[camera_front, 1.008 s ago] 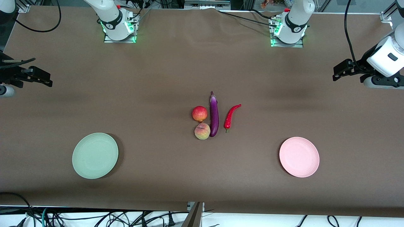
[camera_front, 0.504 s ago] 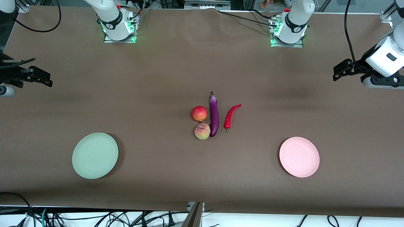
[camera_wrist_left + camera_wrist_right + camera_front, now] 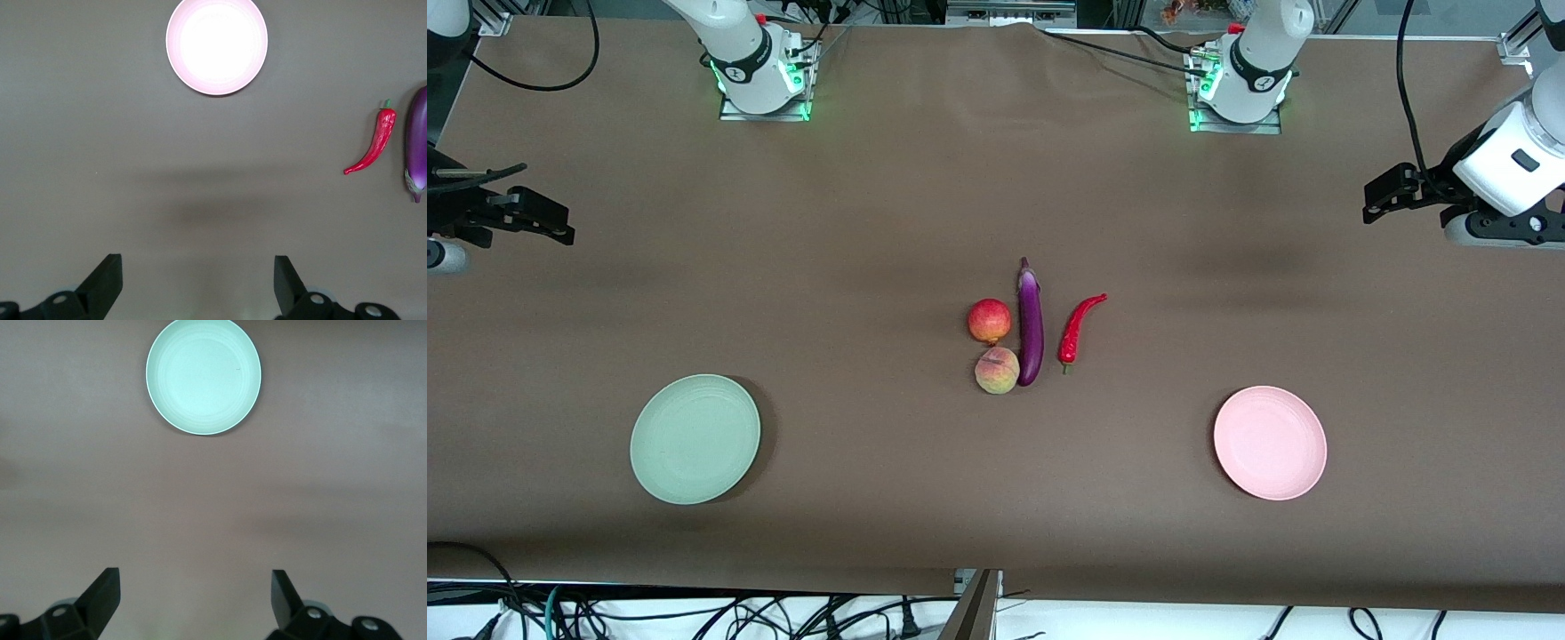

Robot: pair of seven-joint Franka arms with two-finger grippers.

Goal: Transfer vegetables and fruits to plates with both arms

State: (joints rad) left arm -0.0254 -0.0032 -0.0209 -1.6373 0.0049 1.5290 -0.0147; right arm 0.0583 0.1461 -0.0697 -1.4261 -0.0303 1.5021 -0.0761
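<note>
At mid-frame in the front view, the long glossy purple eggplant (image 3: 1030, 327) lies on the brown table (image 3: 871, 222), the round red apple (image 3: 990, 321) and pale pink-yellow peach (image 3: 997, 371) beside it, the curved red chili pepper (image 3: 1078, 331) close by. The mint green plate (image 3: 695, 439) sits lower left, the pale pink plate (image 3: 1270, 443) lower right. The left gripper (image 3: 197, 283) at the right edge and the right gripper (image 3: 193, 600) at the left edge hover with fingers spread, empty.

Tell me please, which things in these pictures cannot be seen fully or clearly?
- Eggplant: left wrist view, cut off by the picture's edge.
- Apple and peach: in neither wrist view; whether they touch is unclear in the front view.
- Left gripper, right gripper: wrist views show only the open fingertips; the front view's edges crop both.
</note>
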